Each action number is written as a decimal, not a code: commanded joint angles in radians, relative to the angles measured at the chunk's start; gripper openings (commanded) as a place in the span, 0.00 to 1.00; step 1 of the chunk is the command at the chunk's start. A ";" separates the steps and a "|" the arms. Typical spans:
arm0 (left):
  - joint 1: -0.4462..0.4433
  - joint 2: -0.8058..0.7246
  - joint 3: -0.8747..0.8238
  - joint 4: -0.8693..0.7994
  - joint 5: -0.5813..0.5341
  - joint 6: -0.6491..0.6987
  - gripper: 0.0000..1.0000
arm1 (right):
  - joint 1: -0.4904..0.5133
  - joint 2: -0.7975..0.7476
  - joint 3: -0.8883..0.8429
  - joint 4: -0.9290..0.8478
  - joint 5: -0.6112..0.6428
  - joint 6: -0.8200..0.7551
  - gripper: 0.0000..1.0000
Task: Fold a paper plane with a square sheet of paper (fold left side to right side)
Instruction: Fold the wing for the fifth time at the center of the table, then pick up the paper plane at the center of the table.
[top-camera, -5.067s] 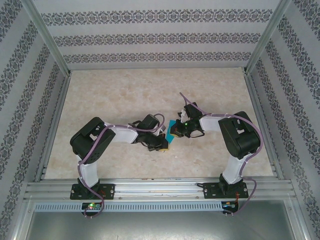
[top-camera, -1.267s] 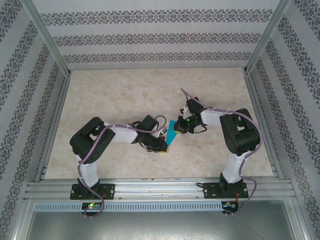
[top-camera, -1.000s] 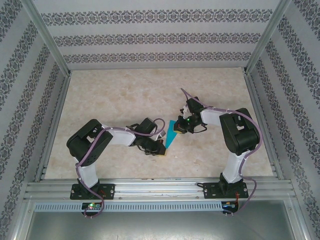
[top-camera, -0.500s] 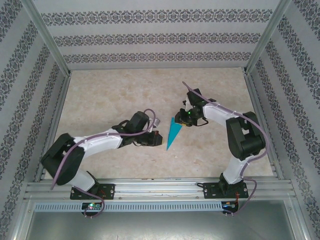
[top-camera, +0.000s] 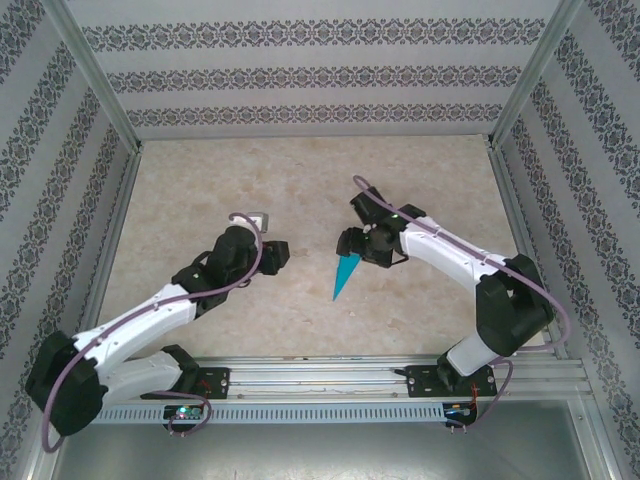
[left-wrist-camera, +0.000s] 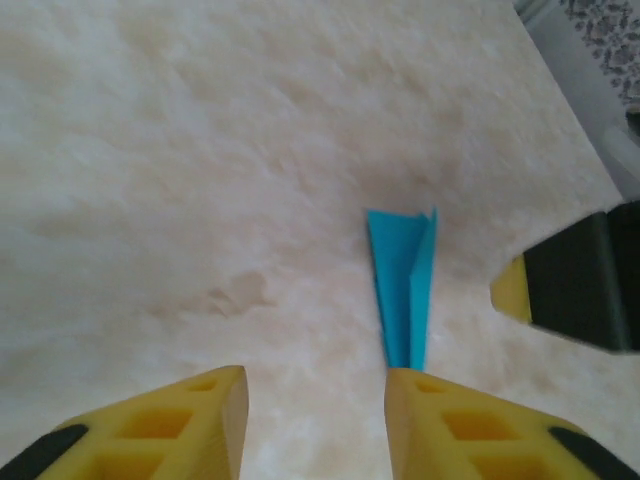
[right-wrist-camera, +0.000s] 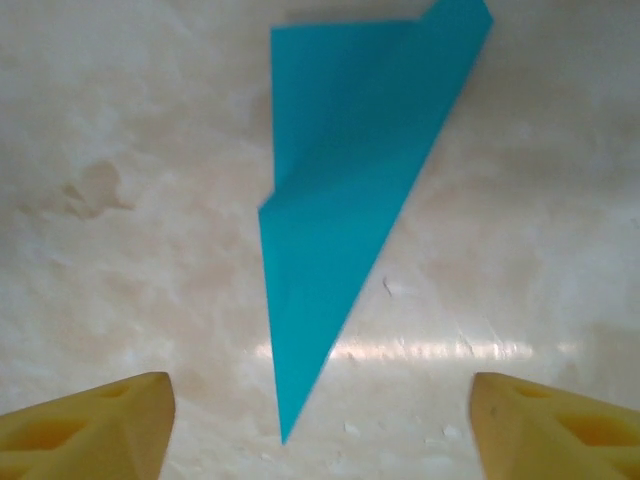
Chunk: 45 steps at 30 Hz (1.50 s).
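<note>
Paper plane (top-camera: 345, 276): we find it released. Left gripper (left-wrist-camera: 315, 388), withdrawn well left of it, part-open, empty; right gripper (right-wrist-camera: 322, 392), beside its broad end, wide, empty. Folding seems unfinished.

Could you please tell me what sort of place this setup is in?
Probably a lab test booth: robot arms bolted to a metal rail, patterned panels walling in a marble-look table.

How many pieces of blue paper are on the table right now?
1. The paper plane lies flat on the table between the left gripper and the right gripper, held by neither. No other sheet shows.
</note>
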 joint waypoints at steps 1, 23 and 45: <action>0.018 -0.084 -0.046 -0.062 -0.159 0.096 0.52 | 0.081 0.055 0.128 -0.184 0.203 0.181 0.80; 0.047 -0.428 -0.165 -0.270 -0.215 0.177 0.71 | 0.169 0.673 0.768 -0.615 0.411 0.327 0.50; 0.049 -0.379 -0.133 -0.264 -0.202 0.189 0.73 | 0.159 0.621 0.596 -0.538 0.354 0.423 0.13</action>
